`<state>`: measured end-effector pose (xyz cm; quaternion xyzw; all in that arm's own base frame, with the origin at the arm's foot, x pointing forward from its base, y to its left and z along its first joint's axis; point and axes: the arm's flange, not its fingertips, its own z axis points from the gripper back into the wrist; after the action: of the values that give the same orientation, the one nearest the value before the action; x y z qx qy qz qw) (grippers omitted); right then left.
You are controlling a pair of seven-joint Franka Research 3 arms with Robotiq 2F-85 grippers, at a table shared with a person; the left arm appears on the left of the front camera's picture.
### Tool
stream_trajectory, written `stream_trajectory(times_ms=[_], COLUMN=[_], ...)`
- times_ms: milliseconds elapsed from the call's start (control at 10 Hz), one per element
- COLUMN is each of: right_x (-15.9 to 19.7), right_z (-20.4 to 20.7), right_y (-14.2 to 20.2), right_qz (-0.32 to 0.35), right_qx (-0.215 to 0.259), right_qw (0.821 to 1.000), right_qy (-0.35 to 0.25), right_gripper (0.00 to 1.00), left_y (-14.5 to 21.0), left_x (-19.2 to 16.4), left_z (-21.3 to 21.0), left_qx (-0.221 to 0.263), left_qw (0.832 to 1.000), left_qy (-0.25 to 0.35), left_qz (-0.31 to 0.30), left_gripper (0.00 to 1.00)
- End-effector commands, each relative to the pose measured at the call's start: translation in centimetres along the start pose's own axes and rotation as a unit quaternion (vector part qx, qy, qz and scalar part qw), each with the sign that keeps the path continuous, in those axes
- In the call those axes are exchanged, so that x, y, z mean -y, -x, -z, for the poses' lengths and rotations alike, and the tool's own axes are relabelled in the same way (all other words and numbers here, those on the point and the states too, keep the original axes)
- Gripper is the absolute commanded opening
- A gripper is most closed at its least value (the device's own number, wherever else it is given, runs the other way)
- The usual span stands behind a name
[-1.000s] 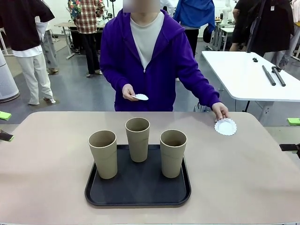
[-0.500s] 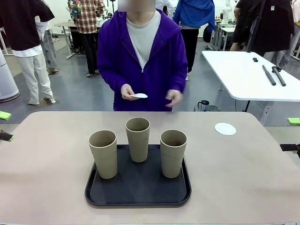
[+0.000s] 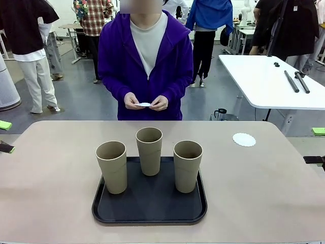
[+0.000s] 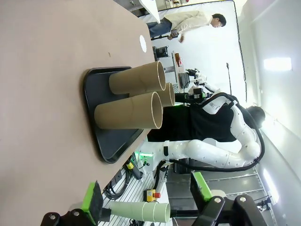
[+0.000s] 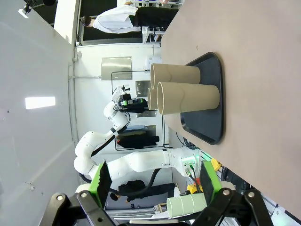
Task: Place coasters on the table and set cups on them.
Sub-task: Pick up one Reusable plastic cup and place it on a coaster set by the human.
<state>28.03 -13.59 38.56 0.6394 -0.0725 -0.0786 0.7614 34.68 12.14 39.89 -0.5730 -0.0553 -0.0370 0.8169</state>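
Three cups (image 3: 149,152) stand on a tray (image 3: 150,206) mid-frame; a coaster (image 3: 244,139) lies upper right on the desk (image 3: 51,193). Left hand (image 4: 146,197) and right hand (image 5: 155,181) are spread.

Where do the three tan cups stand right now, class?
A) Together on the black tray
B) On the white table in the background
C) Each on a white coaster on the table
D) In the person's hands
A: all three cups stand upright on the black tray, while the one coaster lying on the table has nothing on it.
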Motion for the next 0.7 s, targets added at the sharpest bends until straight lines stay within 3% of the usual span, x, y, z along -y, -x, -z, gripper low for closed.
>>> stream_trajectory(times_ms=[0,600], right_x=[-0.02,-0.02], right_z=[0.00,0.00], right_y=[-0.18,-0.18], right_qz=[0.001,0.001], right_qx=[0.007,0.007], right_qw=[1.000,1.000], right_qy=[-0.010,-0.010], right_gripper=[1.00,1.00], left_y=[0.03,0.03], left_x=[0.07,0.07], left_z=[0.03,0.03], left_qx=[0.004,0.004], left_qw=[1.000,1.000], left_qy=[0.006,0.006], left_qz=[0.001,0.001], left_gripper=[1.00,1.00])
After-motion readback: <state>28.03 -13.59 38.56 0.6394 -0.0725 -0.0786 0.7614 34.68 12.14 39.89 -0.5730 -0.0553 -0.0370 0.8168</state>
